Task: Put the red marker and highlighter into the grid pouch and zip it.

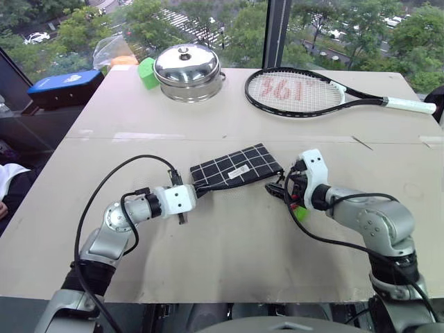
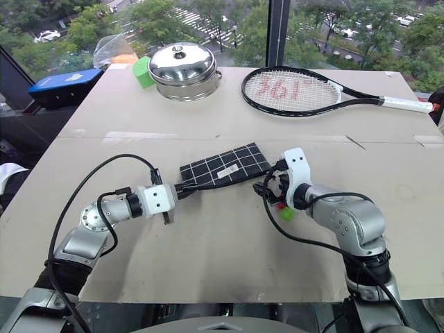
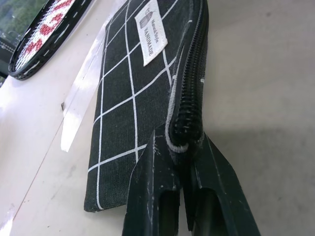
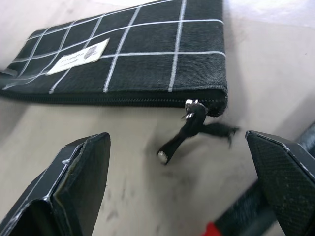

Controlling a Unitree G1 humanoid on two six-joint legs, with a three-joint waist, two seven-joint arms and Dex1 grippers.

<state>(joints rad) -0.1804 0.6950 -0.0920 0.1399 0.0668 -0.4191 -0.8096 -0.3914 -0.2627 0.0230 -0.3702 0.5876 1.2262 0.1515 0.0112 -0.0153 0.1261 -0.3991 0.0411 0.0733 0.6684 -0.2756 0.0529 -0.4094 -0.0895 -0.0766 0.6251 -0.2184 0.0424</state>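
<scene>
With the left hand (image 1: 186, 196) clenched on the grid pouch (image 1: 234, 167) corner, the released right hand (image 4: 179, 184) could miss the small zipper pull (image 4: 183, 132), dragging the pouch across the bench (image 1: 229, 257).

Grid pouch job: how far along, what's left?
Early. Done: left gripper is shut on the zipper-edge corner of the flat black white-gridded fabric pouch. In hand: open right gripper faces the black zipper pull; pouch looks zipped shut. Left: unzip, load red-capped marker and lime-green highlighter lying under the right wrist, zip.
</scene>
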